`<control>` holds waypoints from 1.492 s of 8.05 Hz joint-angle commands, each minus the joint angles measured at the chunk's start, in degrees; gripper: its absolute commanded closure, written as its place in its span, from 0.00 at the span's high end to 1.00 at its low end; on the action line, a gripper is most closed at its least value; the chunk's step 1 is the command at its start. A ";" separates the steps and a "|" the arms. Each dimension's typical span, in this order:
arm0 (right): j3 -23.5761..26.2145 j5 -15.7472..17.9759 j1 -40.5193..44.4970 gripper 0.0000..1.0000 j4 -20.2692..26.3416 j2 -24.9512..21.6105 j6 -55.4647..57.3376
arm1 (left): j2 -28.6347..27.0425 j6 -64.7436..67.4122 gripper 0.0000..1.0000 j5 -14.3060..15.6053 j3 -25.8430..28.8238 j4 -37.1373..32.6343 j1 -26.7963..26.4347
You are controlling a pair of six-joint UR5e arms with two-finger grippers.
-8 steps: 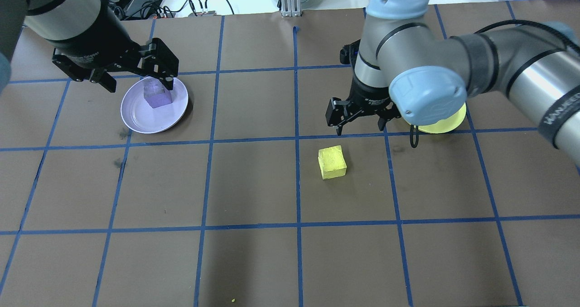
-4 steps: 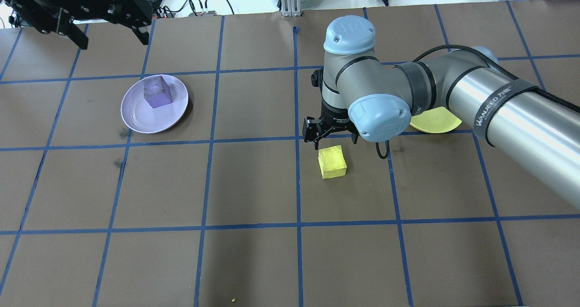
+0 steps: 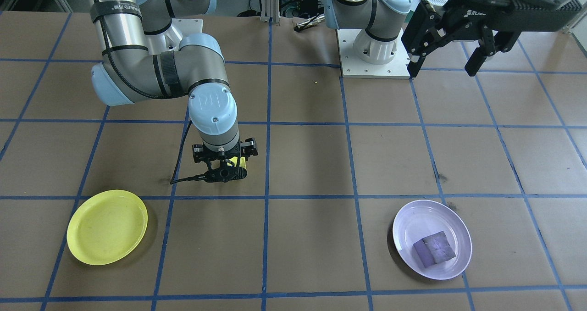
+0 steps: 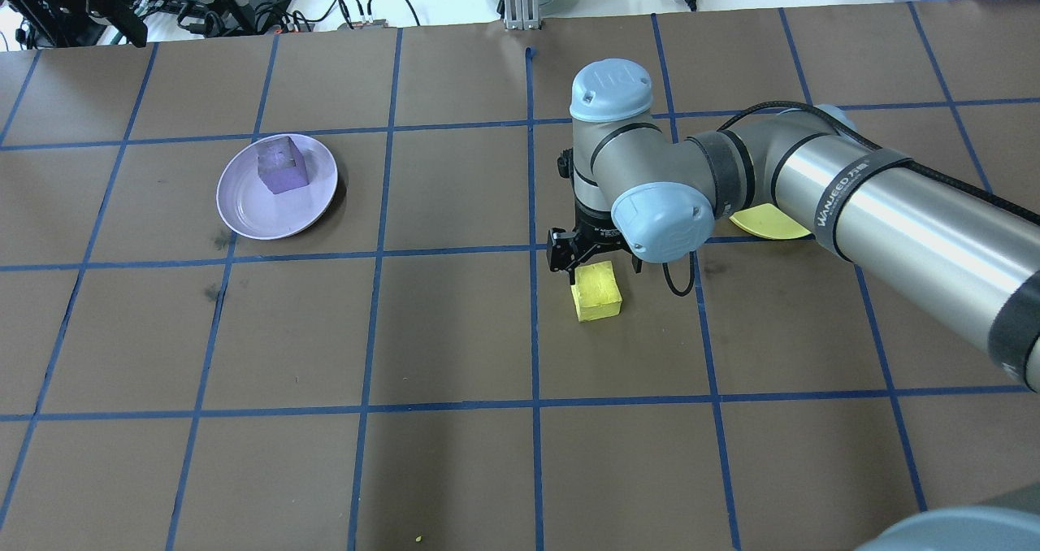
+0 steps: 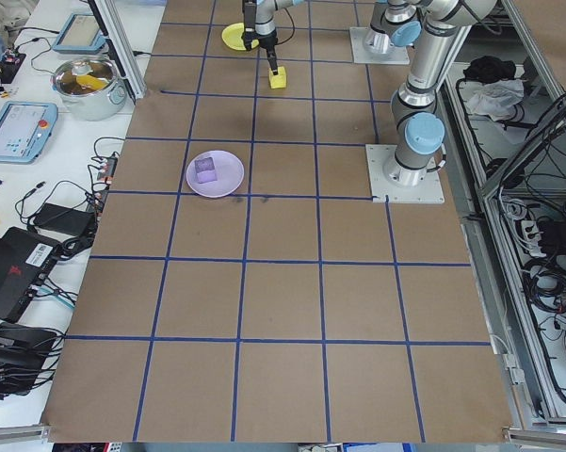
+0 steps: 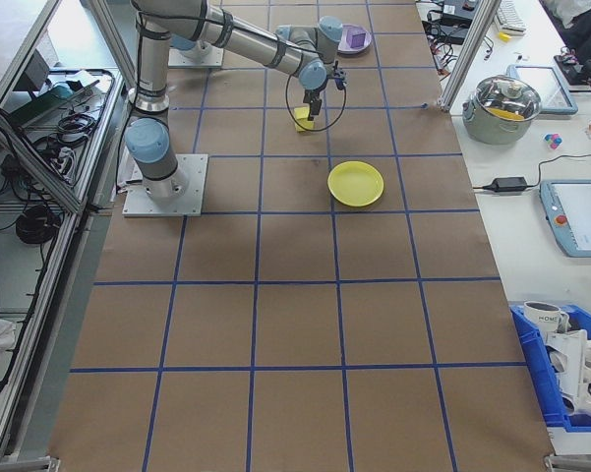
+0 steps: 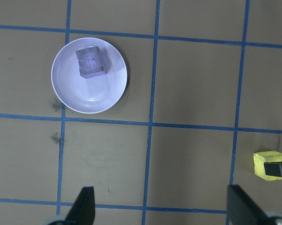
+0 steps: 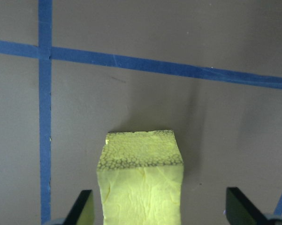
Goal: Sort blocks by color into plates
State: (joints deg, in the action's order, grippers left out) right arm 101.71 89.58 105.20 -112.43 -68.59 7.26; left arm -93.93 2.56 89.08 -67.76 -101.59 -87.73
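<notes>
Beside the yellow plate [image 3: 107, 227], the right pincer [image 8: 157, 211] hangs spread-fingered over the yellow block [image 8: 141, 176]: likely light, rough-skinned, best pinched across flat opposite sides.

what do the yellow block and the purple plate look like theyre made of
Yellow block: probably foam or a similarly soft material under a matte coat of paint; the wrist view shows a pebbled, cell-like band on one face and wrinkled paint on the other. Lavender plate: likely smooth moulded plastic with a slight sheen, even in colour, with faint concentric rings.
</notes>
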 commanded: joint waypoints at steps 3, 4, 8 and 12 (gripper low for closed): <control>0.95 -0.54 0.09 1.00 -1.65 1.62 0.21 | 1.20 0.86 1.00 0.12 -0.44 7.37 -0.68; 1.21 -0.54 0.09 1.00 -1.48 1.79 0.03 | 0.68 0.78 1.00 0.65 -0.53 8.16 -0.69; 1.56 -2.63 0.01 0.02 -1.30 2.23 1.43 | 1.20 0.78 1.00 1.00 -2.02 12.12 -0.86; -1.41 -3.80 -0.87 0.00 -0.69 -3.11 1.53 | 3.83 0.78 1.00 1.00 -5.71 12.21 -1.04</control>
State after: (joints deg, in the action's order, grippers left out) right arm 102.09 85.13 105.11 -113.65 -68.25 9.18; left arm -91.46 3.40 90.07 -71.71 -89.56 -88.74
